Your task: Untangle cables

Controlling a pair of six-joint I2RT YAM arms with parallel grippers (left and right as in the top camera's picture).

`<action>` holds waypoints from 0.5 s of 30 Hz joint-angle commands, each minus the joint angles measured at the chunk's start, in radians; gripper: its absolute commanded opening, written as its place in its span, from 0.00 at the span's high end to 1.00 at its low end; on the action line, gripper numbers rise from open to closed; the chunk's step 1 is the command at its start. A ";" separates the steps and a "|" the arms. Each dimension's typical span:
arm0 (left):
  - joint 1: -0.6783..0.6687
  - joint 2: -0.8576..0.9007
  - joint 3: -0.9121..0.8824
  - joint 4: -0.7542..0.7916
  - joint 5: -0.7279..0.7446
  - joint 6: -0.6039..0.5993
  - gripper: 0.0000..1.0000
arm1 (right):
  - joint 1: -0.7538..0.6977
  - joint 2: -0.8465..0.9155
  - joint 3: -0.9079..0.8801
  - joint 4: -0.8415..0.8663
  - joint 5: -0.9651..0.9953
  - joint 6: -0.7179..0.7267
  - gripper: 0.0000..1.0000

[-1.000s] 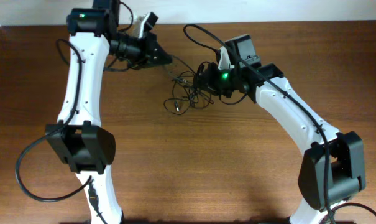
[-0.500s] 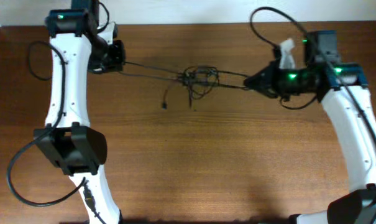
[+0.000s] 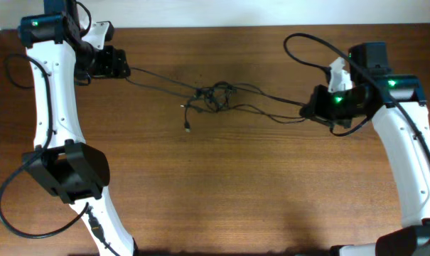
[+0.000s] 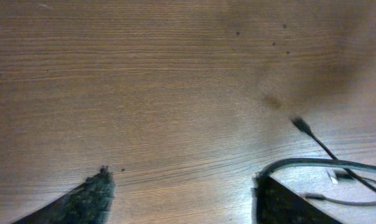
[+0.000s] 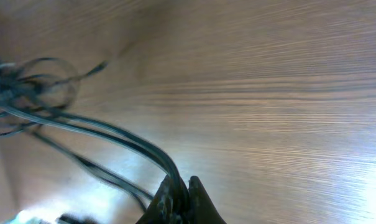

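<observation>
Over the wooden table (image 3: 222, 192), we see the cables (image 3: 264, 107) drawn out in a long line between the two arms. Their axis runs almost straight across the overhead view, dipping slightly toward the right side. The right gripper (image 3: 308, 112) is clamped on one end of the bundle. Its wrist camera shows the fingertips (image 5: 175, 198) pressed together with several strands leaving them and running off toward the knot (image 3: 213, 96). The left gripper (image 3: 124, 70) sits at the far-left end of the line. In its own wrist view the fingers (image 4: 293, 202) stand well apart, with bare wood between them. A strand curves past the inner edge of one finger rather than being pinched, so we read this gripper as wide and not gripping. The knot lies roughly midway between the grippers, a little nearer the left one, with loose loops around it. One free end trails below it toward the near edge and finishes in a small plug (image 3: 187, 129), which lies apart from both grippers. In our judgement the coming move turns on this line. Any further pull would have to go outward along the cables' long axis, and the left arm, nearer the knot, would first need to close on a strand.
</observation>
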 commanded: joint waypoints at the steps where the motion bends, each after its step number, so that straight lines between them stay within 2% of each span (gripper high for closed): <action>1: 0.057 -0.013 0.006 0.018 -0.100 -0.029 0.33 | -0.145 -0.028 0.003 -0.034 0.176 -0.014 0.96; 4: 0.098 -0.013 0.006 0.019 -0.124 -0.084 0.33 | -0.260 -0.028 0.003 -0.037 0.147 -0.014 0.96; 6: 0.100 -0.013 0.006 0.019 -0.111 -0.084 0.28 | -0.272 -0.028 0.003 -0.034 0.006 -0.038 0.96; 7: 0.100 -0.013 0.006 0.019 -0.073 -0.083 0.26 | -0.231 -0.028 0.003 -0.029 -0.106 -0.092 0.96; 8: 0.098 -0.013 0.006 0.018 0.025 -0.043 0.24 | -0.166 -0.028 0.003 -0.029 -0.139 -0.112 0.96; 9: 0.089 -0.013 0.006 -0.001 0.145 0.042 0.22 | -0.080 -0.028 0.003 -0.027 -0.138 -0.115 0.96; 10: 0.066 -0.013 0.006 -0.041 0.251 0.121 0.19 | 0.021 -0.027 0.003 -0.016 -0.128 -0.114 0.67; 11: 0.043 -0.013 0.006 -0.064 0.286 0.150 0.18 | 0.069 -0.027 0.003 -0.001 -0.128 -0.106 0.37; 12: 0.006 -0.013 0.006 -0.075 0.300 0.157 0.12 | 0.117 -0.026 0.003 0.026 -0.128 -0.079 0.13; 13: -0.040 -0.013 0.006 -0.077 0.299 0.157 0.10 | 0.133 -0.026 0.003 0.045 -0.128 -0.061 0.04; 14: -0.074 -0.013 0.006 -0.078 0.286 0.157 0.09 | 0.137 -0.026 0.003 0.059 -0.127 -0.054 0.02; 15: -0.135 -0.013 0.006 -0.078 0.194 0.124 0.07 | 0.135 -0.026 0.003 0.065 -0.127 -0.050 0.02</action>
